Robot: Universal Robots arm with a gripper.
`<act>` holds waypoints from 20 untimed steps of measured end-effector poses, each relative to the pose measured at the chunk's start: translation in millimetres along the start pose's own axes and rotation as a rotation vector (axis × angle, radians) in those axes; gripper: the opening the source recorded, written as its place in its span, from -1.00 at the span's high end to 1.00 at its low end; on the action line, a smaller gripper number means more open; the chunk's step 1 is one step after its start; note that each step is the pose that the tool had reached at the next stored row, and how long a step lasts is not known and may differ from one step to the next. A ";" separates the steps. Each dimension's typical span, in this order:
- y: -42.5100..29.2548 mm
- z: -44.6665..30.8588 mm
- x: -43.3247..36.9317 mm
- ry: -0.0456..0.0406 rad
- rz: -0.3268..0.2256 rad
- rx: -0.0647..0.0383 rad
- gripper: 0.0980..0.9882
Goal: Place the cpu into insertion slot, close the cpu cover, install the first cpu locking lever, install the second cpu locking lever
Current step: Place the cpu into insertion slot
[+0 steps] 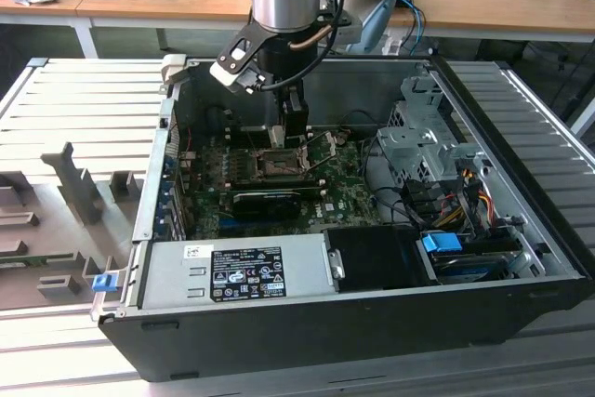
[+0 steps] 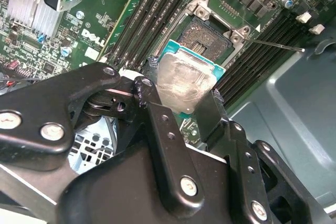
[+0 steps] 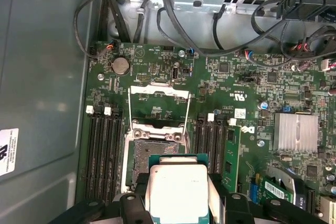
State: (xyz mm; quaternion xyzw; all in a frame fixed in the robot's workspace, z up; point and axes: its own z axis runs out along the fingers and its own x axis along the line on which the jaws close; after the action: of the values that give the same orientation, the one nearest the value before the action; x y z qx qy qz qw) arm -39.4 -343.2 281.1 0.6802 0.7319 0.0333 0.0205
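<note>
Open PC case (image 1: pixel 372 323) lying on a ribbed metal table (image 1: pixel 74 99), w/ the arm reaching in from above. Inside: PSU (image 1: pixel 237 271) along one wall, drive cage (image 1: pixel 423 137) at the exterior view's right, long black expansion card (image 1: pixel 270 200) across the green motherboard (image 3: pixel 236 87). Black cables (image 3: pixel 173 19) loop over the board's edge by the cage. RAM slots (image 3: pixel 105 148) flank the socket on both sides, and a finned heatsink (image 3: pixel 295 132) sits well apart from it. The cpu cover (image 3: pixel 157 90) is swung up and open, so the insertion slot (image 3: pixel 149 150) lies bare, dark contact field exposed. A thin locking lever (image 2: pixel 273 44) sticks out free beside it. The hand (image 2: pixel 184 103) is closed on the cpu (image 2: pixel 184 80), one finger on each of two opposite edges, metal face toward the wrist cams. The chip is held above the board, overlapping one edge of the slot in the first wrist view, not seated.
</note>
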 end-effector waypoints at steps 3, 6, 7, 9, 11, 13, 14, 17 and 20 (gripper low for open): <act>0.0 0.4 0.0 0.0000 0.000 0.000 0.03; -0.1 1.0 0.0 0.0000 0.000 0.000 0.03; -0.1 1.3 0.0 0.0001 0.000 0.000 0.03; -0.1 1.5 0.0 0.0000 0.000 0.000 0.03; -0.2 1.9 0.0 0.0000 0.000 0.000 0.03; -0.2 2.4 0.0 0.0000 0.000 0.000 0.03; -0.2 2.6 0.0 0.0000 0.000 0.000 0.03; -0.2 3.1 0.0 0.0001 0.000 0.000 0.03; -0.4 3.8 0.1 0.0002 0.000 0.000 0.03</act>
State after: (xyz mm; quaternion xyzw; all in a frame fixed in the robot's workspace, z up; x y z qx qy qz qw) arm -39.5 -343.0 277.4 0.6803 0.7319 0.0334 0.0205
